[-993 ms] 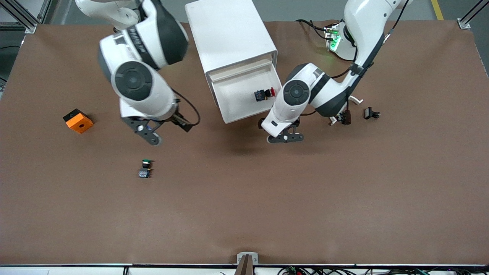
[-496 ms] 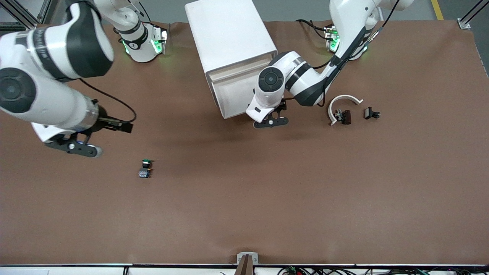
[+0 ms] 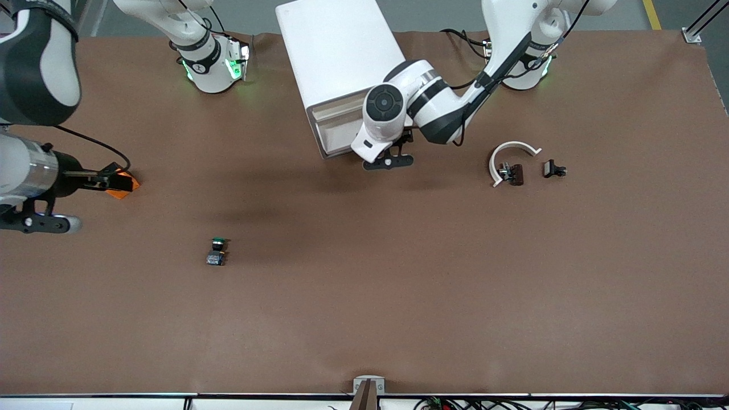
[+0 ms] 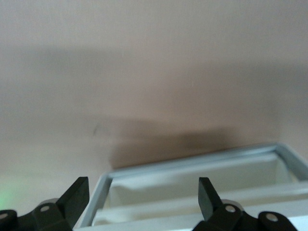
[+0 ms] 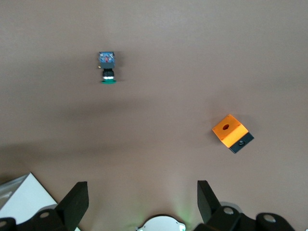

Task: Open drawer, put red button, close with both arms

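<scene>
Closing step under way, by the look of it. A white cabinet (image 3: pixel 342 57) stands at the counter's (image 3: pixel 398 296) edge where the arm bases are. A lower drawer (image 3: pixel 336 134) is only partly pulled out. The left pincer (image 3: pixel 388 163), empty with fingers spread wide, sits against the drawer's front. The red button is not visible, presumably inside the drawer under the arm. The right pincer (image 3: pixel 34 223), also spread and empty, hangs over the counter's right-arm end near an orange block (image 3: pixel 126 183). Next move calls for pushing the drawer fully home.
</scene>
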